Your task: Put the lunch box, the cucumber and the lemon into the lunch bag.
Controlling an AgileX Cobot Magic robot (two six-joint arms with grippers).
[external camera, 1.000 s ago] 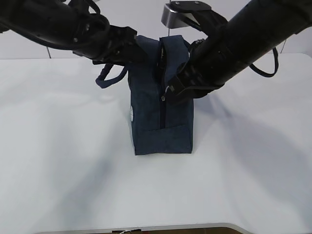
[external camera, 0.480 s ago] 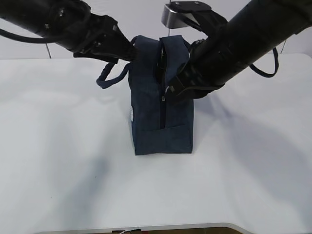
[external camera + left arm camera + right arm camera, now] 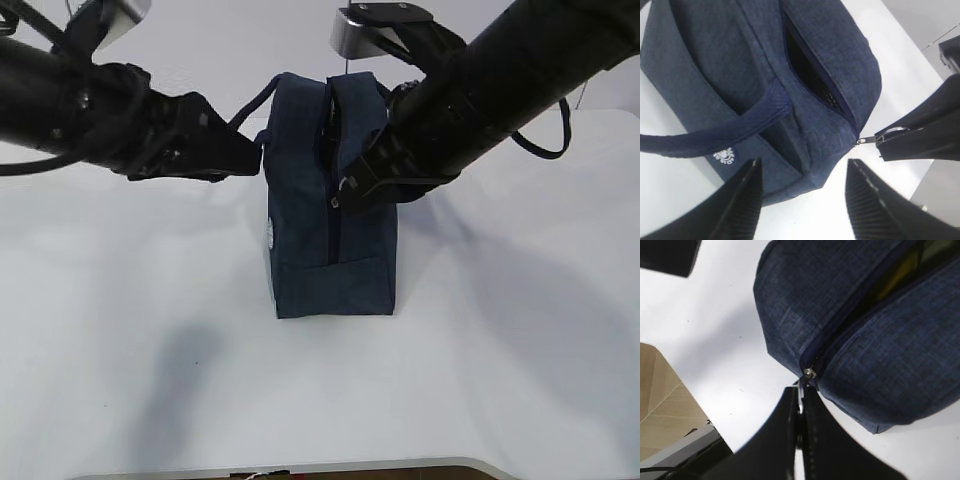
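Observation:
The navy lunch bag (image 3: 330, 260) stands upright mid-table, its zipper partly undone along the top. My right gripper (image 3: 347, 188) is shut on the silver zipper pull (image 3: 801, 390) at the bag's upper front corner. My left gripper (image 3: 255, 160) hovers left of the bag, open and holding nothing; in its wrist view the fingers (image 3: 742, 200) frame the bag (image 3: 740, 60) and one loop handle (image 3: 715, 135). Through the gap in the right wrist view a bit of yellow shows, the lemon (image 3: 897, 272), with something greenish (image 3: 940, 247) beside it. The lunch box and cucumber cannot be made out.
The white table (image 3: 150, 380) surrounds the bag, its front edge (image 3: 300, 467) close to the camera. A grey metal mount (image 3: 365, 30) sits on my right gripper. Wooden floor (image 3: 665, 405) shows past the table edge in the right wrist view.
My left arm has pulled back leftward from the bag's top, its jaws standing a little wider. The bag and my right gripper on the zipper pull have stayed put.

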